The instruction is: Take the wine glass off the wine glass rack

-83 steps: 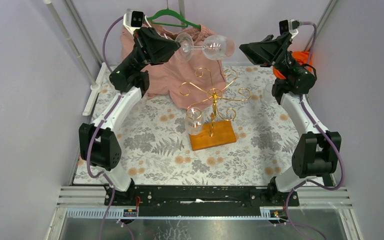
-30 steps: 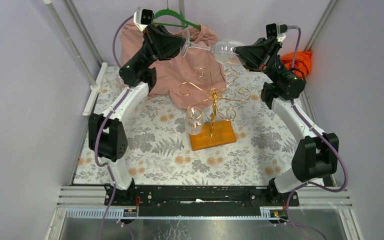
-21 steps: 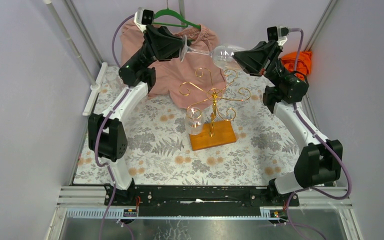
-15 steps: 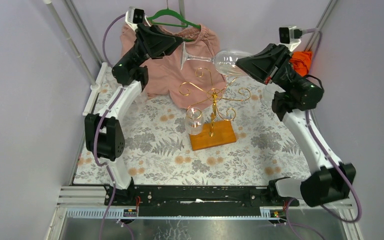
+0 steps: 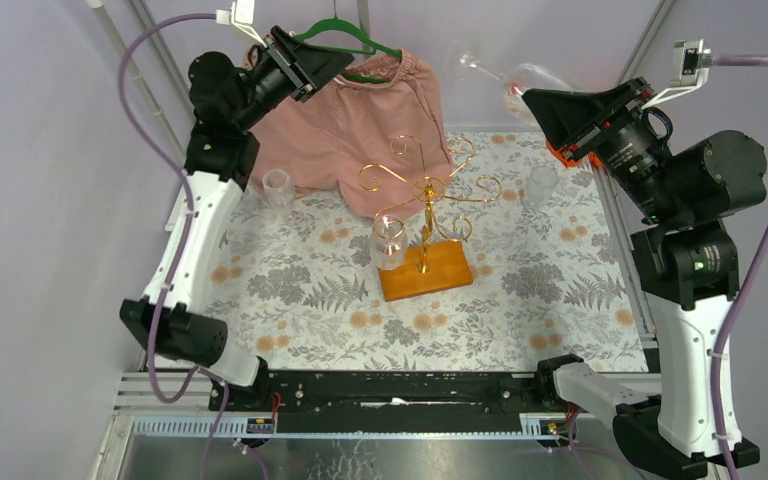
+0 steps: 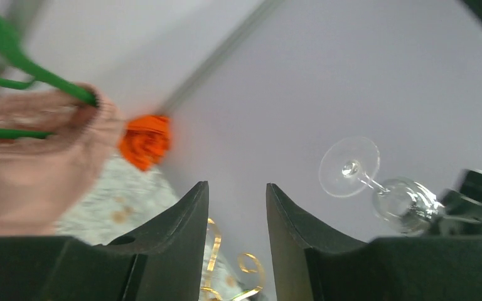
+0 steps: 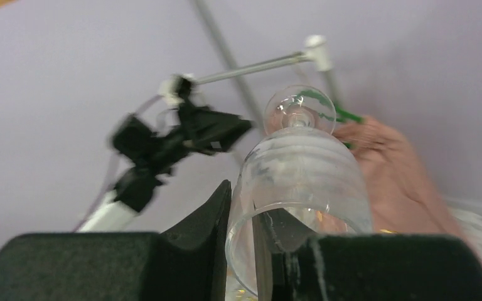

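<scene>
My right gripper [image 5: 532, 100] holds a clear wine glass [image 5: 515, 82] high at the back right, lying tilted with its foot toward the back wall. In the right wrist view the right gripper [image 7: 248, 210] is shut on the rim of the wine glass [image 7: 301, 160], one finger inside the bowl and one outside. My left gripper [image 5: 343, 62] hangs open and empty by the green hanger, well apart from the glass. Through the open left gripper [image 6: 237, 191] I see the wine glass [image 6: 380, 185] off to the right. The gold wine glass rack [image 5: 426, 190] stands mid-table on its wooden base [image 5: 440, 272], with another glass [image 5: 388, 240] hanging from a scroll arm.
Pink shorts [image 5: 345, 130] hang on a green hanger [image 5: 345, 38] at the back. Two clear glasses [image 5: 277, 188] [image 5: 540, 185] stand on the floral mat either side of the rack. An orange cloth [image 6: 145, 139] lies at the back right corner. Walls close in on both sides.
My left gripper opened, let go of the glass's foot and moved toward the back. The right arm rose and carried the glass up and to the right, away from the rack.
</scene>
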You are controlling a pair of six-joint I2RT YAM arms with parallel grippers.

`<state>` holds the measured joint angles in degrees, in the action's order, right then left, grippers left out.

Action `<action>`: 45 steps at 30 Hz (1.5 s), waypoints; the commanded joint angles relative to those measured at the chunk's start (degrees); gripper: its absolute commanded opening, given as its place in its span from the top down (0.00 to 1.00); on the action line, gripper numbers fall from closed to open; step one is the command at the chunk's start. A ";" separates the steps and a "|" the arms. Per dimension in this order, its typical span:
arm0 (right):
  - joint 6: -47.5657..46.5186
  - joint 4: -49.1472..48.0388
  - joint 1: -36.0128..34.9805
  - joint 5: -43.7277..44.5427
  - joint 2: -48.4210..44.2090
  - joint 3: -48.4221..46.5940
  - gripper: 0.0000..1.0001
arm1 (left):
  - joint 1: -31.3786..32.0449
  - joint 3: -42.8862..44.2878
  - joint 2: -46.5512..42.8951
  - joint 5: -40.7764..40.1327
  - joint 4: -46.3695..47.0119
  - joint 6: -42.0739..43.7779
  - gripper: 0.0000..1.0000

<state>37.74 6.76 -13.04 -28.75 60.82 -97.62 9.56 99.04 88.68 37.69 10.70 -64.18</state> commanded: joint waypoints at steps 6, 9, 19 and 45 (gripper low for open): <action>-19.66 31.45 -0.18 30.59 11.56 -13.27 1.00 | 3.44 7.92 -5.58 -29.88 -41.45 29.20 0.56; -20.42 35.33 -0.18 31.36 16.90 -17.32 1.00 | 4.23 7.58 -6.63 -34.95 -45.61 30.36 0.58; -24.68 46.73 -0.21 31.81 33.78 -29.61 1.00 | 6.08 2.79 -12.93 -41.10 -50.51 33.08 0.58; -29.24 50.41 -0.16 26.07 54.16 -22.49 1.00 | 6.34 -2.36 -18.81 -35.57 -48.46 34.30 0.51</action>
<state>9.61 58.08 -13.02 -1.63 116.01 -122.10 15.51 97.23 70.11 0.47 -39.77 -30.72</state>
